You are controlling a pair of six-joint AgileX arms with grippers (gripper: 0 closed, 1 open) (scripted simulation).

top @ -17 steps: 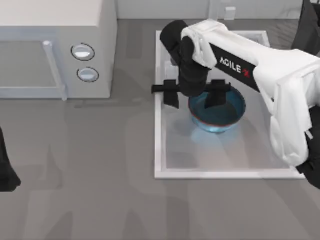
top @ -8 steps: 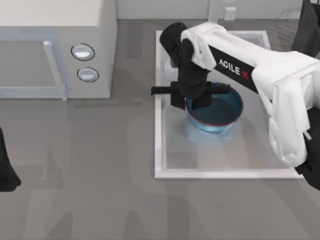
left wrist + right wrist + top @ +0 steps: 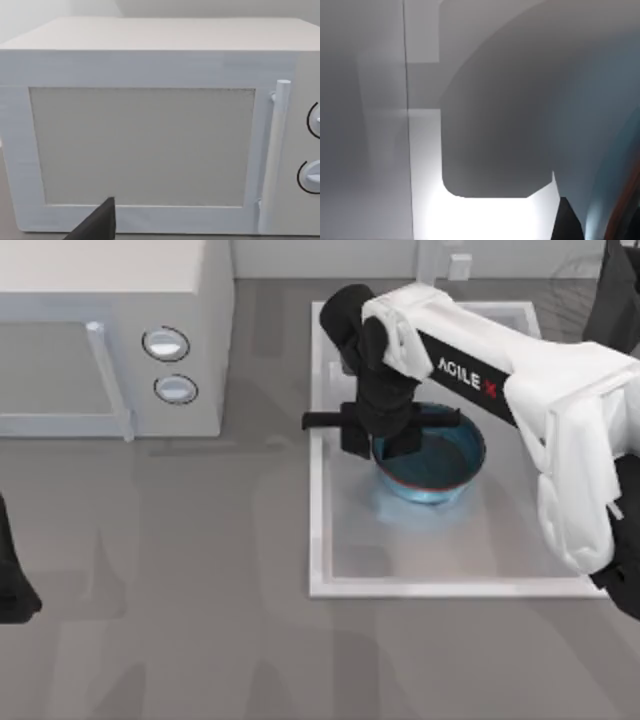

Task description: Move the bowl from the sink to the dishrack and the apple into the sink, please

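Grey countertop carries a white microwave (image 3: 110,335) at left; the left wrist view shows its door face-on. Left gripper (image 3: 15,585) is parked at the left edge. Right gripper (image 3: 380,435), arm reaching leftward, clamps the bowl (image 3: 440,465) rim inside the sink (image 3: 420,585).

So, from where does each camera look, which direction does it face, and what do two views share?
Top view: above the table, facing down on the sink, bowl, microwave; shows the right end effector at the bowl's rim, left arm parked at the table's left edge.
Left wrist view: faces the microwave door; a dark fingertip shows.
Right wrist view: very close to the bowl.
Shared: top and left wrist views both show the microwave.
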